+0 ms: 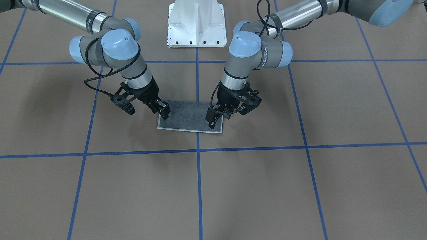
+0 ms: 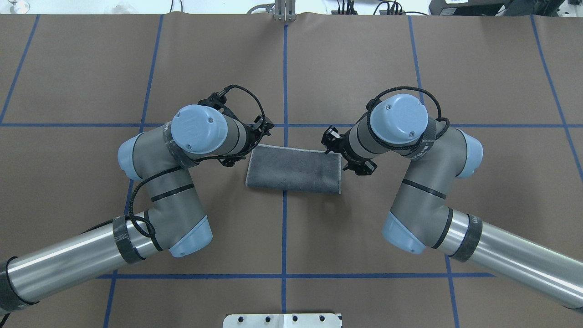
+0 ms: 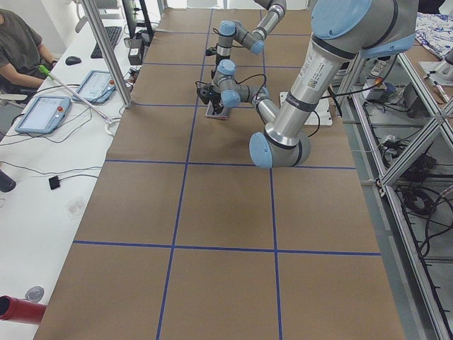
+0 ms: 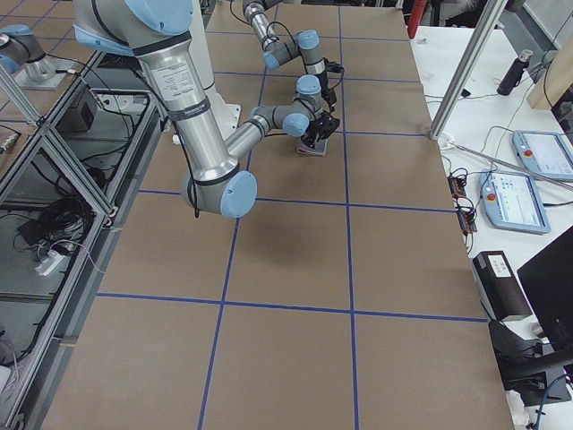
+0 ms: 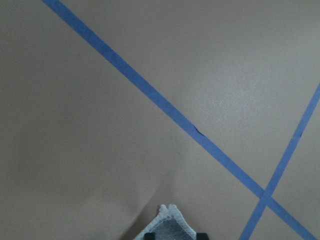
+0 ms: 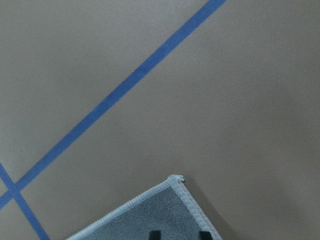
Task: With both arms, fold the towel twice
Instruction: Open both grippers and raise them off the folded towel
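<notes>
Towel (image 1: 190, 116) long axis runs 9-to-3; right gripper (image 1: 164, 114), left gripper (image 1: 213, 121) on opposite end corners; both open, neither clamping.

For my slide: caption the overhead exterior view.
Left arm and right arm over the far corners of a grey towel folded in half.
</notes>
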You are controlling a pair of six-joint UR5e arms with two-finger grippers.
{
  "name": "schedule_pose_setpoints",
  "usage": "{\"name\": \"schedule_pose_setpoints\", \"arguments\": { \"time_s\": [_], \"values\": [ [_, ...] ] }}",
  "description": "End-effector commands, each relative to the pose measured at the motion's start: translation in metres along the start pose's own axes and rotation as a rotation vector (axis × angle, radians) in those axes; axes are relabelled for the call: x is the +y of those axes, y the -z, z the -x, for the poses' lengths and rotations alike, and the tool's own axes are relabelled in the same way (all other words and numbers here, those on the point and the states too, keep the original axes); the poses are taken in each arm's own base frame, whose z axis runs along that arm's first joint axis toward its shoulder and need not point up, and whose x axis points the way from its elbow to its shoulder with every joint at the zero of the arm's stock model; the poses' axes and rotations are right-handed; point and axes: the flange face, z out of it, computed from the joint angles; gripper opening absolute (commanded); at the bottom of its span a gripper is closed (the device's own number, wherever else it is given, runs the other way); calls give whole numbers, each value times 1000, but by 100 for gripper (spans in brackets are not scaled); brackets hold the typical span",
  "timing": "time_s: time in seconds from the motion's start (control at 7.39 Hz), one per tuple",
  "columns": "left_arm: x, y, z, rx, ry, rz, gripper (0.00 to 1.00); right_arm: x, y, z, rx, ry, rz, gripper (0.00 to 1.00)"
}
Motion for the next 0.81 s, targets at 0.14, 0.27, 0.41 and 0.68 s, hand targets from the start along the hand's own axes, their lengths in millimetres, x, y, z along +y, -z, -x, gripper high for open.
{"name": "schedule_pose_setpoints", "arguments": {
  "time_s": [0.14,0.27,0.41,0.68],
  "values": [
    [-2,16,-9,32,1,7,92,8,19,1,-35,-48,14,100],
    [-6,20,-10,37,4,8,92,15,20,-1,-40,-162,16,100],
    [-13,25,-13,30,11,33,92,16,12,-12,-32,-278,-3,96],
    [-16,27,-14,26,14,40,92,33,-3,-25,-43,-481,-48,74]
  ]
}}
